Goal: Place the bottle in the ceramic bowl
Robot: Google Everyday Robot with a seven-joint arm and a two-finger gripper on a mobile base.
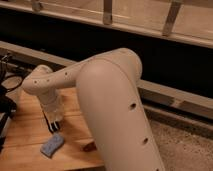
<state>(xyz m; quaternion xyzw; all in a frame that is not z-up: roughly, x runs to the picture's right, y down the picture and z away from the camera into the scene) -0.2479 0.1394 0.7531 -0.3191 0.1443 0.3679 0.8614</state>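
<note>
Wooden, pale and plank-grained, the table top [30, 131] is filling the near left of the view, and we are working over it. At its far left edge some dark cabling [10, 85] is lying, too dim for us to read further. Just right of that, the black-fingered gripper [53, 126] on its cream wrist is pointing down close to the wood, above a small pale blue flat object [52, 145]; we cannot tell how its jaws are standing or whether they are holding anything. A small reddish-brown scrap [89, 147] is lying to the right of that. The big cream robot arm [112, 110] is blocking the rest. We are seeing neither the bottle nor the ceramic bowl, so we are judging that the step calls for slow, low travel until both are showing.
</note>
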